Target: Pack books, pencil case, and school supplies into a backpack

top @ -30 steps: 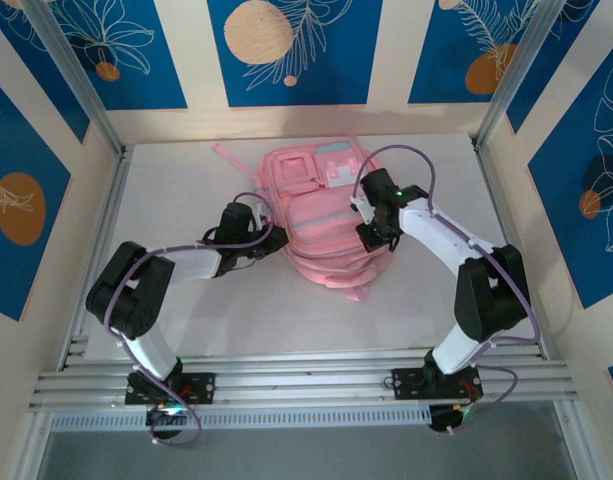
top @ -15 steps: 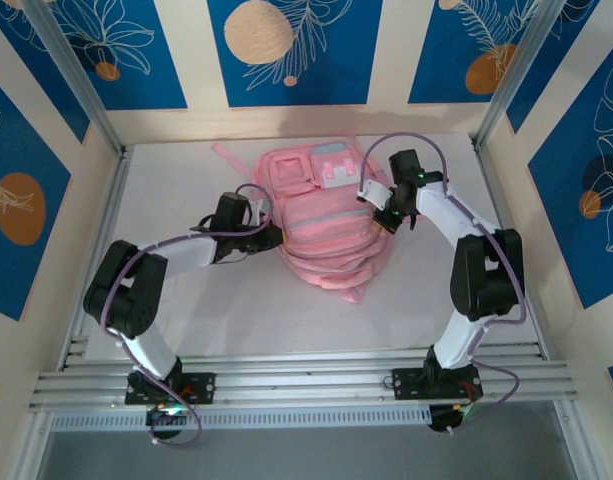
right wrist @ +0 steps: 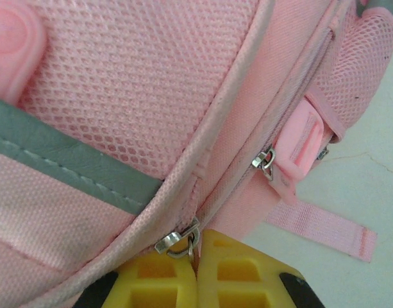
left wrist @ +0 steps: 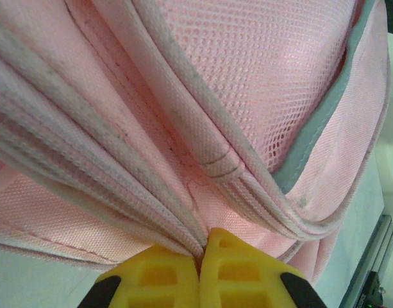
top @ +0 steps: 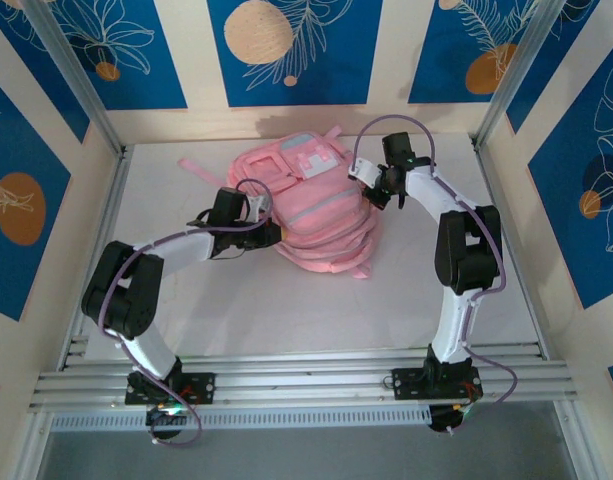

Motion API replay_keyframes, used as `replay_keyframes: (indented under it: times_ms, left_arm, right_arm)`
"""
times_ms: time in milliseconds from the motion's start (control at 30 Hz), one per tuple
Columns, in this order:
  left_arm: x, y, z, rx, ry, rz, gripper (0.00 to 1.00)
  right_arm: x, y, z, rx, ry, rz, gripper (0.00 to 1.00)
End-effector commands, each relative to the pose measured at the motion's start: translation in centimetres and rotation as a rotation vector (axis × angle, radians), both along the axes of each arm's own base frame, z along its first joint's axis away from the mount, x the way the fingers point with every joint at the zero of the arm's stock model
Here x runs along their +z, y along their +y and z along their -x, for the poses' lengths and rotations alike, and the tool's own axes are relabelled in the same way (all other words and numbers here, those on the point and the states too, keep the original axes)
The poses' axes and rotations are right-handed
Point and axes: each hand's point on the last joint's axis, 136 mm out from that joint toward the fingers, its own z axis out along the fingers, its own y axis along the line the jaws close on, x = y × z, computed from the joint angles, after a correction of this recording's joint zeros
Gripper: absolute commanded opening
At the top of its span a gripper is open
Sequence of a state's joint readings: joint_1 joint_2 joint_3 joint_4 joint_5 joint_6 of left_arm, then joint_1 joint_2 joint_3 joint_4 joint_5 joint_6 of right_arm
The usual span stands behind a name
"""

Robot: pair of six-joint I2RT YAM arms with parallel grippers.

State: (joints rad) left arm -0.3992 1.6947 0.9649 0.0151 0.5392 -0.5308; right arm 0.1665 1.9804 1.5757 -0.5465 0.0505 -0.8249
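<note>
White table (top: 186, 300) inside a booth of blue panels with orange discs is seen from above, and the backpack (top: 316, 205) is laid flat toward the far middle of it, front pockets up, straps trailing to the left and near side. The left gripper (top: 271, 232) is set against the pack's near-left edge. In its wrist view the yellow fingers (left wrist: 238, 273) are pressed fully together with the pink piping of the backpack (left wrist: 247, 96) running into their tips, so a pinch of seam is judged to be held. The right gripper (top: 376, 190) is placed at the pack's far-right edge. In its wrist view the jaws are likewise closed tight, and the metal zipper pull (right wrist: 178, 240) is caught at the very tip, its ring going into the seam between the fingers. A second pull (right wrist: 265, 159) is seen further along beside a pink tab, and a loose strap (right wrist: 324, 231) lies on the table beyond. The step in hand is judged to be zipper work on a main compartment, with one side anchored and the pull gripped on the other. Whether the zip is being opened or shut cannot be told. For the next move, the pull has to be let go, and then the left pinch released. A slip off the small ring or a bunching of fabric at the corner is the likely risk.
</note>
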Motion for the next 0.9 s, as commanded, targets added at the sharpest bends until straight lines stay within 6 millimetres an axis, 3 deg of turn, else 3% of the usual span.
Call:
replay_keyframes:
  times_ms: [0, 267, 333, 467, 567, 667, 733, 800, 867]
  left_arm:
    - [-1.8, 2.1, 3.0, -0.039, 0.107, -0.082, 0.00]
    - [-1.8, 2.1, 3.2, -0.037, 0.114, -0.071, 0.00]
    - [-1.2, 2.0, 3.0, -0.030, 0.101, -0.063, 0.00]
    - [0.4, 2.0, 2.5, -0.010, 0.061, -0.049, 0.04]
    - [1.8, 2.6, 2.1, 0.026, 0.016, -0.065, 0.25]
    - [3.1, 4.1, 1.5, 0.090, -0.060, -0.127, 0.54]
    - [4.0, 6.1, 0.8, 0.162, -0.137, -0.210, 0.81]
    - [4.7, 8.6, 0.3, 0.245, -0.210, -0.322, 0.98]
    - [5.6, 11.0, -0.1, 0.314, -0.290, -0.433, 1.00]
  right_arm:
    - [4.7, -4.7, -5.4, -0.252, -0.196, -0.012, 0.05]
    - [7.4, -2.0, -4.5, -0.264, -0.206, -0.209, 0.28]
    - [8.4, -1.8, -3.8, -0.284, -0.206, -0.259, 0.40]
    - [10.4, -1.3, -1.7, -0.331, -0.220, -0.335, 0.50]
    - [11.3, -1.7, 0.7, -0.404, -0.231, -0.365, 0.55]
    - [10.5, -2.6, 3.5, -0.509, -0.229, -0.385, 0.55]
    - [9.0, -3.5, 5.7, -0.598, -0.228, -0.410, 0.55]
    - [7.9, -4.3, 7.7, -0.669, -0.242, -0.454, 0.55]
    - [6.6, -5.1, 9.3, -0.712, -0.273, -0.484, 0.56]
